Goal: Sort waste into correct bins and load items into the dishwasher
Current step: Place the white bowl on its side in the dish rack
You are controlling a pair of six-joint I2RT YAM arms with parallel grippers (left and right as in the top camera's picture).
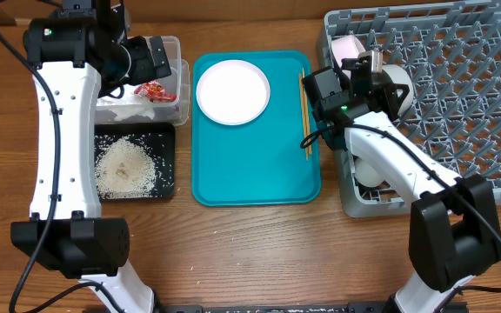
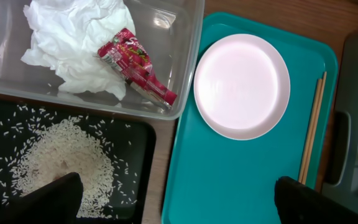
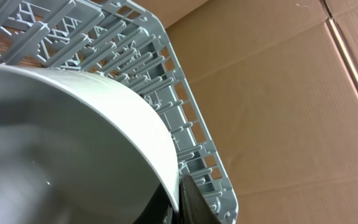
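Left gripper [image 2: 180,200]: hovering above tub [image 2: 190,59] — fingers [image 2: 48,199] wide apart.
Right gripper [image 1: 381,74]: clamping bowl [image 3: 73,137] rim over rack [image 3: 191,124].
Napkin [image 2: 73,37], wrapper [image 2: 135,65]: lying in tub.
Rice [image 2: 61,158]: lying on black tray [image 2: 138,149].
Plate [image 2: 241,84], chopsticks [image 2: 312,127]: resting on teal tray [image 2: 229,180].

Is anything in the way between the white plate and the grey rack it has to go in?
Yes. The two chopsticks lie on the teal tray between the plate and the rack, and the right gripper hovers at the rack's left edge with a bowl.
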